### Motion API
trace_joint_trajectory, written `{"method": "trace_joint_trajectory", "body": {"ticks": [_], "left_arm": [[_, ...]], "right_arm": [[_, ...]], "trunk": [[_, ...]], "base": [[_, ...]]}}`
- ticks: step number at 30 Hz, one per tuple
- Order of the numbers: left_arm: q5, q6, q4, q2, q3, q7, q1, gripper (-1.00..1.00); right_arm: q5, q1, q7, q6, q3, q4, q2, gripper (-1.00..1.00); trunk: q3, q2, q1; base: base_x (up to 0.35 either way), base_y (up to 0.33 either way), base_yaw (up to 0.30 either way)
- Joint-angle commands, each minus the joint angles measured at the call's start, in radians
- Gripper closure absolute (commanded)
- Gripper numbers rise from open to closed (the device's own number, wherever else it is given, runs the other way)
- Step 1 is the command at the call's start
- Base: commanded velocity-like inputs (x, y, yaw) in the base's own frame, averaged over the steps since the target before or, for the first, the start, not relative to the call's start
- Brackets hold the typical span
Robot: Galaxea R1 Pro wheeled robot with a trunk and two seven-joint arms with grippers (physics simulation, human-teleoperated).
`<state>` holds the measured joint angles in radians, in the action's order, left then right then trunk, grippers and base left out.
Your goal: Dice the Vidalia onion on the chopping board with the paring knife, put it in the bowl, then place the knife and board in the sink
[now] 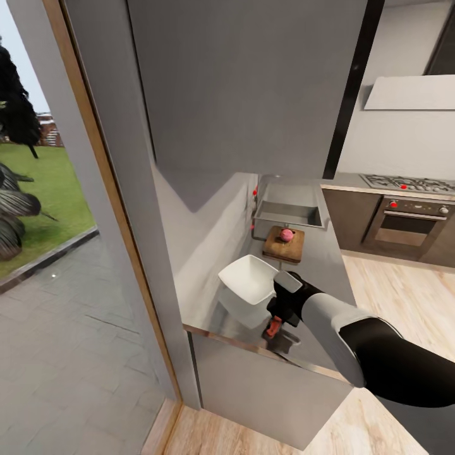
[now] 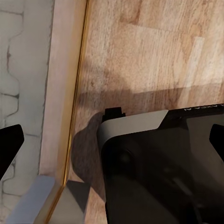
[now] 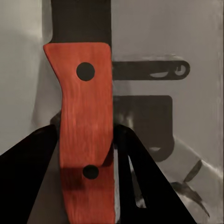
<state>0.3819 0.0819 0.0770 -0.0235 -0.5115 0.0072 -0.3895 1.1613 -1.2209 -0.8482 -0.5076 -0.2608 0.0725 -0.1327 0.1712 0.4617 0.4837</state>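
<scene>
The paring knife (image 1: 273, 327) lies near the front edge of the dark countertop (image 1: 325, 259). My right gripper (image 1: 275, 321) reaches down onto it. In the right wrist view the red handle (image 3: 86, 121) sits between the two black fingers (image 3: 32, 158), which press against its sides. Just beyond it stands the white bowl (image 1: 249, 278). Farther back the pinkish Vidalia onion (image 1: 287, 235) rests on the brown chopping board (image 1: 287, 253), in front of the grey sink (image 1: 287, 213). My left gripper (image 2: 112, 140) hangs open over the wood floor beside my base.
A large grey wall cabinet (image 1: 253, 82) hangs right above the counter. An oven (image 1: 407, 224) with a hob (image 1: 411, 184) stands at the back right. A wooden door frame (image 1: 107, 189) and glass pane run along the left. Pale wood floor (image 1: 404, 297) lies right of the counter.
</scene>
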Motion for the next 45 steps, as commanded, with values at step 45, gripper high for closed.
{"method": "trace_joint_trajectory", "body": {"ticks": [45], "left_arm": [[0.006, 0.010, 0.003, -0.002, -0.009, 0.001, -0.002, -1.00]], "right_arm": [[-0.121, 0.000, 0.120, -0.146, -0.158, 0.264, 0.281, 1.00]], "trunk": [[0.002, 0.001, 0.001]], "base": [[0.000, 0.000, 0.000]]}}
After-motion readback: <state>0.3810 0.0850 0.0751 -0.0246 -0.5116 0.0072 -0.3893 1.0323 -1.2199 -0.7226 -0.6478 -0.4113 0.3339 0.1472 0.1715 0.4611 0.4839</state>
